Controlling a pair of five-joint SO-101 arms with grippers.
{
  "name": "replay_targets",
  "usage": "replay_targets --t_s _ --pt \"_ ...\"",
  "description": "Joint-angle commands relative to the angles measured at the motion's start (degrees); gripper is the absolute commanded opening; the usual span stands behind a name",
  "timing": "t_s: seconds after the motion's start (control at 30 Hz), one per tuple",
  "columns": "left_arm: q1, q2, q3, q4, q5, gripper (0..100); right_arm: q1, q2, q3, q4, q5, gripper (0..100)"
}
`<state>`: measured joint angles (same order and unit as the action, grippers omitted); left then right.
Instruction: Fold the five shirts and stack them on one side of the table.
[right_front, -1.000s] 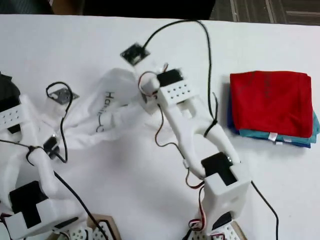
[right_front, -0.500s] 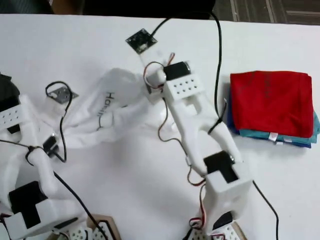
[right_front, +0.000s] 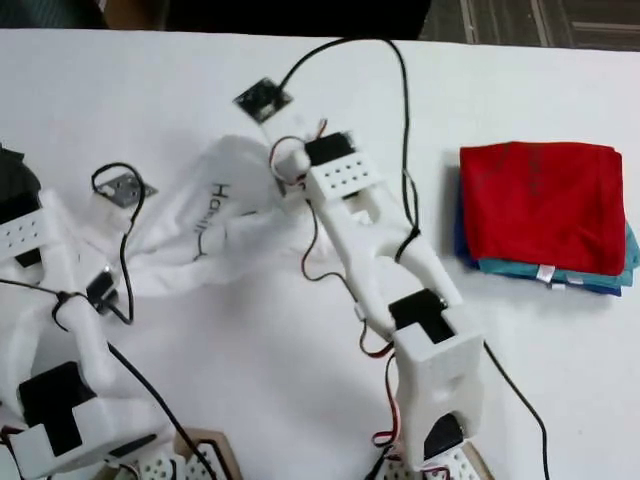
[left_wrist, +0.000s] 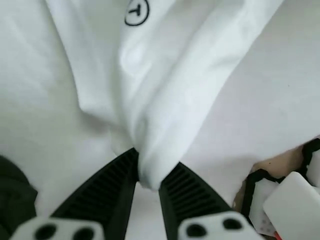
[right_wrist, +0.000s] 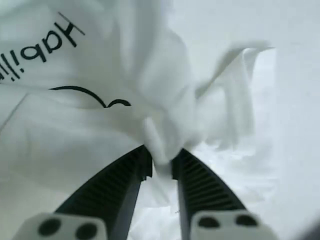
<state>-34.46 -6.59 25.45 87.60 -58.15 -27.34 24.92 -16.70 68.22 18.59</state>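
Left gripper (left_wrist: 152, 164) is clamped on a fold of the white shirt (right_front: 215, 235) and right gripper (right_wrist: 162, 154) pinches another bunch, shirt crumpled mid-table, well apart from the red-topped folded stack (right_front: 540, 205).

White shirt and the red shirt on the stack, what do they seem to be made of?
White shirt: looks like soft, matte knit fabric, probably cotton jersey; it bunches into limp folds and carries flat black print. Red shirt: seemingly similar matte cloth; it lies flat in a neat fold with no sheen. The exact fibre cannot be told.
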Motion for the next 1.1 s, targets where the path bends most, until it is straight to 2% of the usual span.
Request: replay_targets --t_s 0.0,0.1,0.3,0.5,0.57,0.7,0.83,0.93,1.07 --pt "-0.44 -0.44 0.04 -0.35 -0.35 3 2.59 -6.64 -4.57 2.24 -0.44 2.2" --pt "-0.26 -0.7 -0.4 -0.35 0.0 3 3.56 -11.38 -5.19 5.49 -0.26 2.2" --pt "5.27 -0.88 -3.3 2.37 9.23 3 3.03 -21.14 -1.93 13.76 0.0 2.1" --pt "10.64 -0.88 -10.86 8.53 14.95 3 4.88 -28.62 12.75 18.51 0.09 2.1" --pt "12.13 -0.88 -12.26 10.37 15.74 3 6.37 -29.76 20.84 15.43 1.14 2.2" --pt "13.63 -0.44 -12.18 10.2 16.35 3 8.4 -32.13 34.46 0.75 6.15 2.2" --pt "13.36 -0.44 -11.65 9.41 16.18 3 8.48 -31.25 40.26 -6.81 8.09 2.8" --pt "13.36 -0.44 -11.65 9.32 16.09 3 8.48 -30.81 40.88 -5.41 8.09 11.1" --pt "13.36 -0.44 -11.65 9.32 16.0 3 8.13 -33.89 40.7 1.98 8.53 24.9"
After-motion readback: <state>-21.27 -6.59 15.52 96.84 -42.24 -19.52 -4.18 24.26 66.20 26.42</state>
